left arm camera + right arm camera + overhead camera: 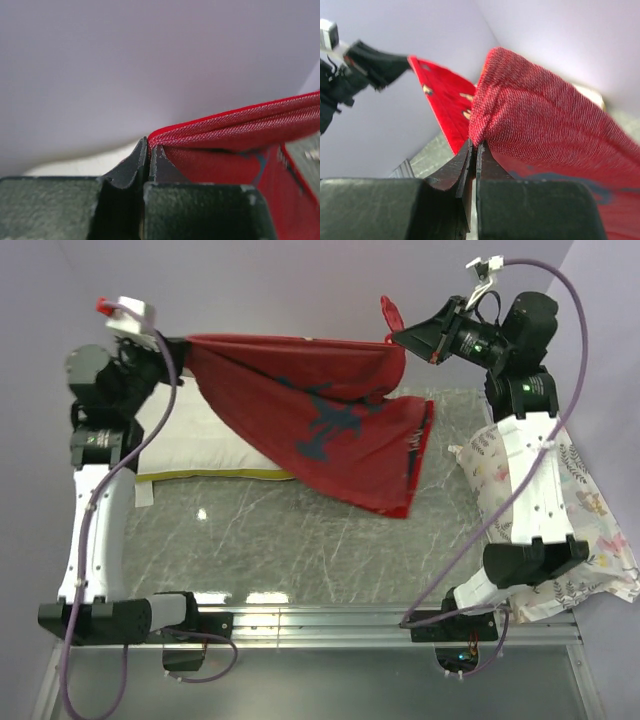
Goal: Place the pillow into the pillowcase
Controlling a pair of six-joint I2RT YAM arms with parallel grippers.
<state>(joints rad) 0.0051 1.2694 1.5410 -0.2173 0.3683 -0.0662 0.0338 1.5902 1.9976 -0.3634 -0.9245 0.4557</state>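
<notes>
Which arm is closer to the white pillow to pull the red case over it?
Probably the left. The left gripper pinches one corner of the pillowcase close by the pillow. The right gripper pinches the other corner farther off to the side, away from the pillow.

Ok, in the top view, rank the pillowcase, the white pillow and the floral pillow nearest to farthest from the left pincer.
1. Pillowcase, clamped in the left pincer.
2. White pillow, just beneath it, left side.
3. Floral pillow, far right side.
</notes>
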